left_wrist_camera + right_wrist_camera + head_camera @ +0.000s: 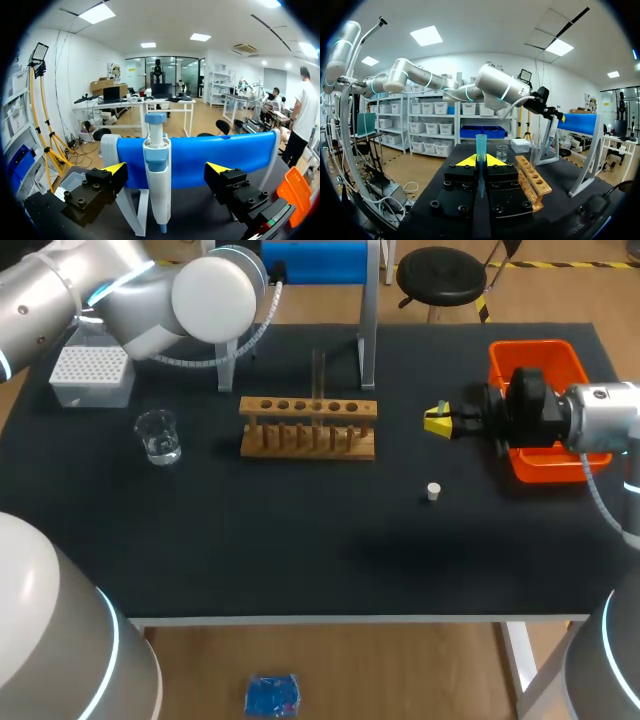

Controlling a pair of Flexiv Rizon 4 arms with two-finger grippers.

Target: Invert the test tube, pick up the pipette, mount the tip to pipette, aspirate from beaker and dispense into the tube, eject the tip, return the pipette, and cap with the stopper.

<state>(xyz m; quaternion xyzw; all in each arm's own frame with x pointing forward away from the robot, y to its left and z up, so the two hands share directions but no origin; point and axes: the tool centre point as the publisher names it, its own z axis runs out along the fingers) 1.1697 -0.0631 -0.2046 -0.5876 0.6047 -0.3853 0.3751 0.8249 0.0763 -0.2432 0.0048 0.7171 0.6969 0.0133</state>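
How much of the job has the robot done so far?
Hardly anything is finished. The right fingers grip the test tube upright beside the rack. The left fingers are open either side of the pipette, hanging on its stand. Fitting a tip, using the beaker and the stopper on the table come later.

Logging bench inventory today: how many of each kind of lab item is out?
Clear glass beaker: 1
Wooden tube rack: 1
White tip box: 1
Orange plastic bin: 1
White stopper: 1
Blue-and-white pipette: 1
Clear test tube: 1
Blue pipette stand: 1
Total: 8
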